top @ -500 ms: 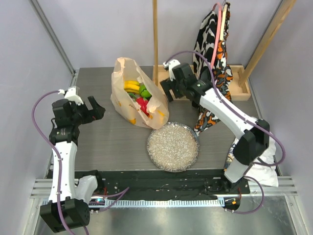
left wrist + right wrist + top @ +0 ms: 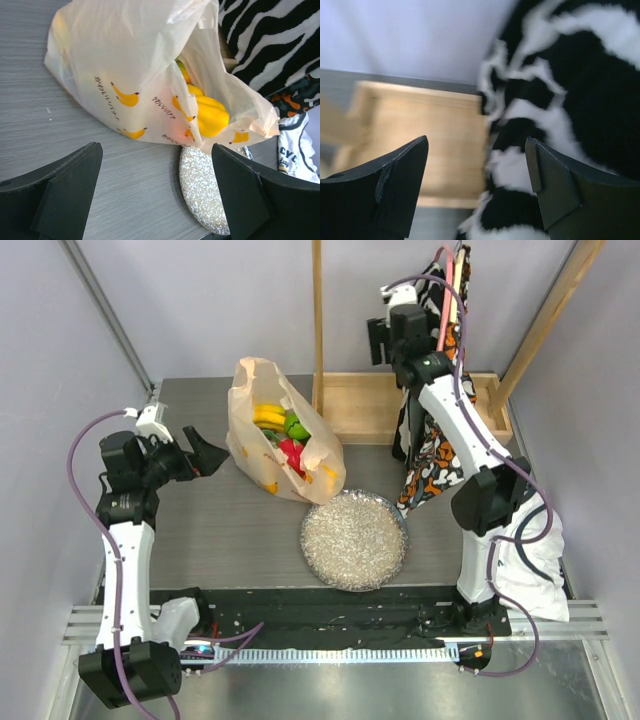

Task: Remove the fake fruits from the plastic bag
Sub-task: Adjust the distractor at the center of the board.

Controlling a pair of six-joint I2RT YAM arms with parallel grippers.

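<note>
Left claw (image 2: 206, 457): spread wide with nothing between the fingers. It is held above the left side of the table (image 2: 215, 530) and points toward the bag.
Plastic bag (image 2: 262, 390): beige and crinkly, printed with small bananas. It sits on the table at centre-left with its mouth gaping toward the right.
Bag against left claw: the bag is just to the claw's right, near but not touching. In the left wrist view the bag (image 2: 125, 65) lies ahead of the two dark fingers (image 2: 70, 190) and spans the gap between them.
Fake fruits (image 2: 283, 435): all inside the bag. Bananas (image 2: 268, 416), a green apple (image 2: 296, 425) and a red fruit (image 2: 291, 453) show through the mouth.
Yellow pepper (image 2: 211, 116): it sits in the bag's opening, ahead of the left claw's right-hand finger.
Right claw (image 2: 379, 340): spread wide and empty. It is raised high at the far side, above the wooden tray (image 2: 360, 410) and right beside the hanging black-and-white cloth (image 2: 428, 300).
Bag against right claw: well apart, with the bag lower down and to the claw's left, past the wooden post (image 2: 317, 320).
Right wrist view: blurred, showing only tray and cloth between the fingers (image 2: 395, 175).
Speckled plate (image 2: 355, 540): it lies on the table just beside the bag's near right corner, and I cannot tell whether they touch.
</note>
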